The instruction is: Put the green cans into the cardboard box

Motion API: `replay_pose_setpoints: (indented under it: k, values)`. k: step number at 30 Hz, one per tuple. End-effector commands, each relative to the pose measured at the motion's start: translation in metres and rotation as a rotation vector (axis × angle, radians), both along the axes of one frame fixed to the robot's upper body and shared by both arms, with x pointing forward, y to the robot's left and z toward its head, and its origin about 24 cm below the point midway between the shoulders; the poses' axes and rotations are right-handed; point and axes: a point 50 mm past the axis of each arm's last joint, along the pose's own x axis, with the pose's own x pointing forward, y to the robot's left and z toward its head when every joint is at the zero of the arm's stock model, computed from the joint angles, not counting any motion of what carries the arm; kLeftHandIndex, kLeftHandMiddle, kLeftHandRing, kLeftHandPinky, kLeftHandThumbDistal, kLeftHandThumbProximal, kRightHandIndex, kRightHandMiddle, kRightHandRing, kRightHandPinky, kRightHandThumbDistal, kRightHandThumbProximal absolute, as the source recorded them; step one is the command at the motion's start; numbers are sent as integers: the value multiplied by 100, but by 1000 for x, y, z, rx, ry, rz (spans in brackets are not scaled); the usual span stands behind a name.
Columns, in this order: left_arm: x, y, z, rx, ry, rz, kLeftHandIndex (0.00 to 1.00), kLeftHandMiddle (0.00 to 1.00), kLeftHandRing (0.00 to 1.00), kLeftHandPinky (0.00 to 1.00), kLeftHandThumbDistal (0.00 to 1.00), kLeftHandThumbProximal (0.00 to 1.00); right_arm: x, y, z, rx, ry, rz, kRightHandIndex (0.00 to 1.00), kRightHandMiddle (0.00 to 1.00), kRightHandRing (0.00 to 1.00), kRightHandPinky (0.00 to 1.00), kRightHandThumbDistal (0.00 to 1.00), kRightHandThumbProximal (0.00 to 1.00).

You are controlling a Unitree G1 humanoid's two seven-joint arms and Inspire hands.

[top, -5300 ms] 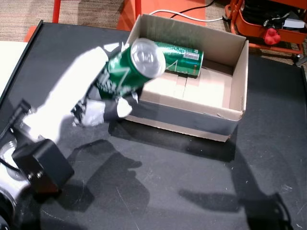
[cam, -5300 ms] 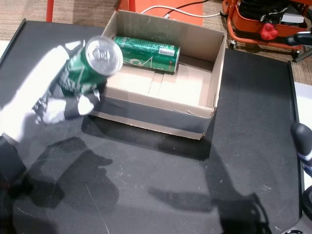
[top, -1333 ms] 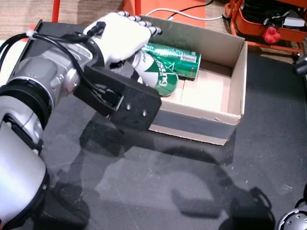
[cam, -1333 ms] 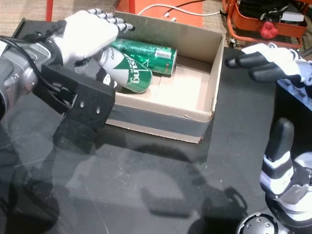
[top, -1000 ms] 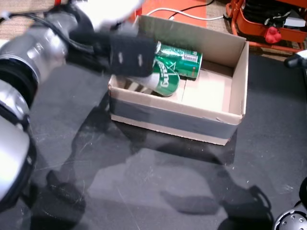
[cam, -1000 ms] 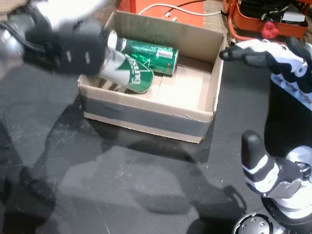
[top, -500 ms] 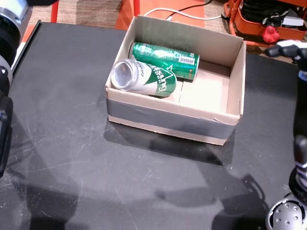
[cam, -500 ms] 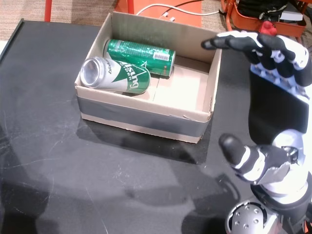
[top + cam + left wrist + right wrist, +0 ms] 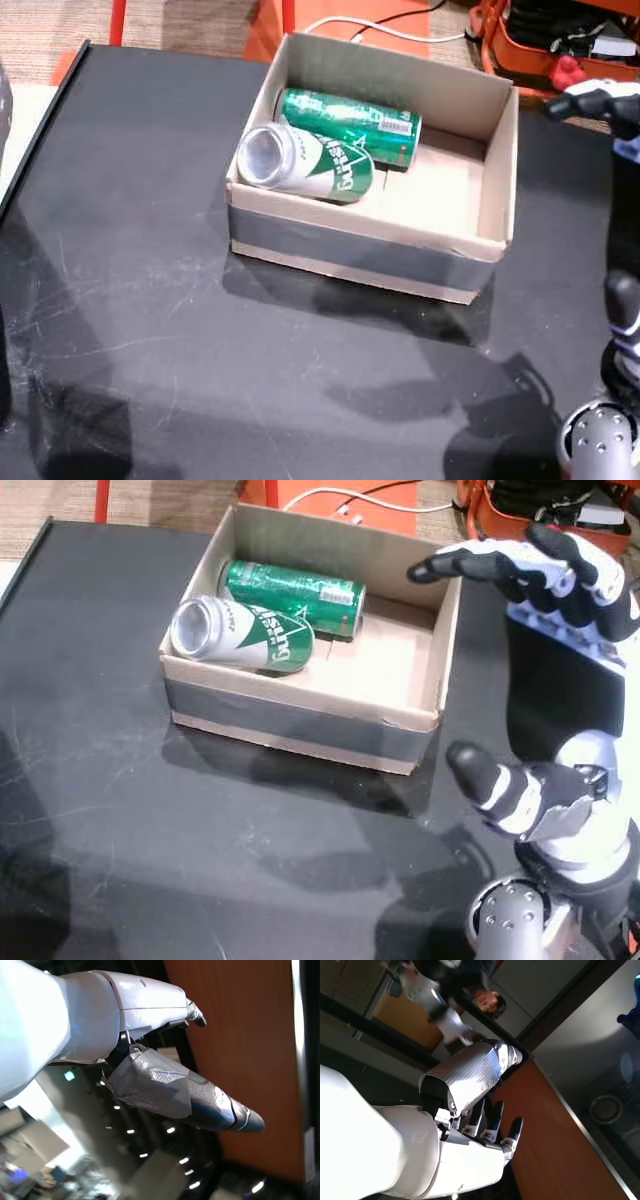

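Two green cans lie inside the cardboard box [image 9: 360, 255] [image 9: 300, 725] in both head views. One can [image 9: 350, 125] [image 9: 295, 595] rests flat along the far wall. The other can [image 9: 305, 163] [image 9: 240, 632] lies in front of it at the near left corner, its silver top facing left. My right hand [image 9: 560, 680] hovers open at the box's right side, fingers [image 9: 590, 100] spread and holding nothing; the right wrist view also shows this hand [image 9: 465, 1125] open. My left hand [image 9: 150, 1060] appears only in the left wrist view, open and empty.
The box stands on a black table [image 9: 150, 300] [image 9: 120, 810]. An orange cart [image 9: 560, 40] [image 9: 520, 510] and a white cable [image 9: 370, 30] lie beyond the table's far edge. A person [image 9: 490, 1002] shows in the right wrist view.
My left hand carried the second can into the box, let go of it and drew back out of both head views. My right hand rose into view beside the box.
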Motion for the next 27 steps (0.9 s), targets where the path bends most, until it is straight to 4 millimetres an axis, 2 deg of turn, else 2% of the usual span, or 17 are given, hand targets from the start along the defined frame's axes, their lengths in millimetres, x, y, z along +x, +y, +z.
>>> replay_pose_setpoints:
  k: [1, 2, 3, 4, 6, 7, 8, 10, 12, 13, 14, 15, 17, 21, 23, 25, 27]
  values:
    - [-11, 6, -28, -32, 0, -78, 99, 99, 100, 96, 100, 55, 2, -14, 2, -11, -13, -7, 56, 65, 71, 84, 99, 58]
    - [-16, 9, -38, -25, -2, -123, 100, 99, 100, 95, 100, 47, 2, -17, 3, -7, -18, -6, 56, 65, 71, 84, 100, 58]
    - [-22, 11, -48, -20, -12, -158, 99, 98, 99, 93, 100, 44, 1, -19, 3, -5, -22, -13, 56, 65, 71, 84, 100, 58]
    - [-32, 13, -58, -13, -15, -179, 99, 96, 98, 91, 100, 43, 0, -20, 4, -4, -32, -28, 56, 64, 70, 84, 100, 60]
    - [-52, 15, -76, -22, -19, -188, 98, 94, 95, 88, 100, 40, -1, -23, 6, -4, -38, -24, 56, 64, 70, 84, 100, 55]
    - [-63, 15, -83, -32, -19, -182, 97, 93, 95, 88, 95, 39, -3, -23, 6, 0, -39, -24, 57, 63, 70, 82, 96, 54]
    - [-75, 17, -89, -37, -27, -158, 96, 93, 95, 91, 89, 46, -5, -24, 6, -3, -44, -38, 57, 63, 70, 83, 91, 54]
    - [-96, 22, -96, -1, -58, -113, 94, 93, 96, 94, 98, 55, -10, -28, 9, -5, -71, -83, 54, 62, 69, 83, 86, 52]
    - [-119, 27, -106, 21, -61, -128, 96, 92, 95, 91, 100, 48, -17, -33, 12, -3, -112, -150, 50, 57, 66, 85, 79, 48]
    - [-129, 26, -112, 13, -59, -126, 96, 91, 95, 90, 100, 52, -21, -33, 13, 13, -112, -143, 51, 59, 65, 87, 75, 46]
    - [-136, 25, -116, 3, -55, -125, 95, 90, 96, 91, 100, 57, -24, -33, 13, 39, -94, -101, 53, 59, 64, 83, 78, 46]
    - [-140, 24, -120, -6, -46, -122, 96, 91, 96, 91, 100, 57, -27, -31, 14, 82, -79, -53, 53, 58, 62, 77, 70, 40]
    - [-146, 22, -129, -35, -14, -119, 95, 90, 96, 92, 100, 49, -33, -27, 17, 142, -60, 35, 55, 58, 63, 73, 52, 39]
    - [-143, 24, -143, -41, 27, -141, 97, 92, 97, 93, 100, 46, -39, -28, 17, 122, -53, -25, 55, 58, 62, 81, 77, 44]
    - [-140, 25, -144, -33, 17, -140, 97, 91, 97, 93, 100, 47, -41, -28, 17, 104, -49, -76, 55, 57, 61, 83, 78, 43]
    - [-137, 25, -142, -25, 4, -136, 96, 90, 97, 94, 100, 46, -42, -27, 16, 112, -36, -107, 53, 55, 61, 82, 82, 38]
    - [-135, 25, -142, -26, 6, -165, 97, 91, 98, 92, 100, 44, -44, -26, 16, 108, -31, -138, 53, 56, 63, 84, 81, 42]
